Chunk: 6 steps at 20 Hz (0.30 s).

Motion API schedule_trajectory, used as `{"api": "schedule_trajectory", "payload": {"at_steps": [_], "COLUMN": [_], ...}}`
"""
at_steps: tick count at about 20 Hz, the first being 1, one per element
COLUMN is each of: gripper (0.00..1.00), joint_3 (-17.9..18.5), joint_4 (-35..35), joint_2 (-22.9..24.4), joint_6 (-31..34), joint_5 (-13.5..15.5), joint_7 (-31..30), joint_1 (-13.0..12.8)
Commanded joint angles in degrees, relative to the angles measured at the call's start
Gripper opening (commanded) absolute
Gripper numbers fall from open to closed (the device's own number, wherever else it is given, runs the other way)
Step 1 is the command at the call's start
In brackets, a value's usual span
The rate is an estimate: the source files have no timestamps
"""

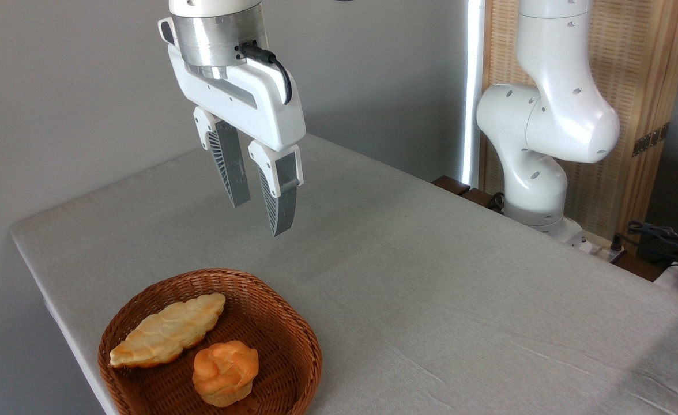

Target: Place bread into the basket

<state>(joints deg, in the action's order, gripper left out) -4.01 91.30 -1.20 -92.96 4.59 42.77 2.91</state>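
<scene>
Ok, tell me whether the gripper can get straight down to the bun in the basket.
Probably yes. The gripper hangs open and empty above the table, and nothing covers the bun in the basket. The pastry lies close beside it, so finger room looks tight on that side.

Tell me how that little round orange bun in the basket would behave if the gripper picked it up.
The bun looks glossy and rigid, perhaps a plastic replica, so probably light and hard. Its rounded, knotted top might slip between the fingers. It lies tilted in the basket beside the leaf-shaped pastry, so a nudge could roll it.
</scene>
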Motion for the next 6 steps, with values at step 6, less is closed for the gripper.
{"api": "schedule_trajectory", "payload": {"at_steps": [6], "gripper": [1.00], "joint_3": [0.8], "joint_4": [0.1], "joint_2": [1.0], "joint_6": [-0.3], "joint_5": [-0.6], "joint_7": [5.6], "joint_1": [0.5]}}
